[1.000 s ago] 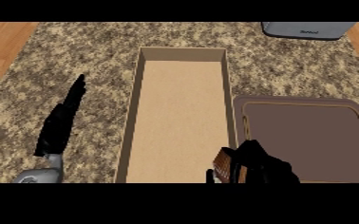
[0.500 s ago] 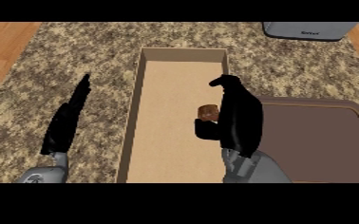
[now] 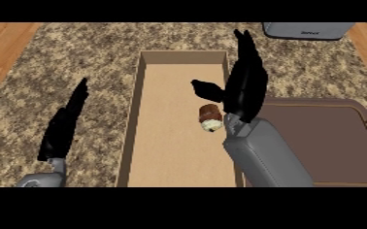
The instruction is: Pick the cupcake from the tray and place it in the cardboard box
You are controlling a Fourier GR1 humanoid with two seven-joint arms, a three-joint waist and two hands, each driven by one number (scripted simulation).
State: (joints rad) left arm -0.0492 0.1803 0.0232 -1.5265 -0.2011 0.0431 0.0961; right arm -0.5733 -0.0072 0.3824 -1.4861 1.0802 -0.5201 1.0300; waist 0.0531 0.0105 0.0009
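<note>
The cupcake point(image 3: 209, 117), brown with a pale top, lies on its side on the floor of the cardboard box point(image 3: 136, 126), near the box's right wall. My right hand point(image 3: 243, 80) is over that wall, fingers straight and pointing away, thumb spread to the left just above the cupcake; it holds nothing. The brown tray point(image 3: 323, 140) lies right of the box, partly hidden by my right forearm. At the left of the box, my left hand point(image 3: 64, 123) rests open over the counter, fingers up.
A grey appliance point(image 3: 308, 29) stands at the back right edge. The speckled stone counter point(image 3: 86, 58) surrounds the box, with a wooden strip point(image 3: 14, 39) at the far left.
My right hand moved from the tray over the box with the cupcake, then opened and stretched forward. The cupcake now lies loose in the box. The left hand hardly moved.
</note>
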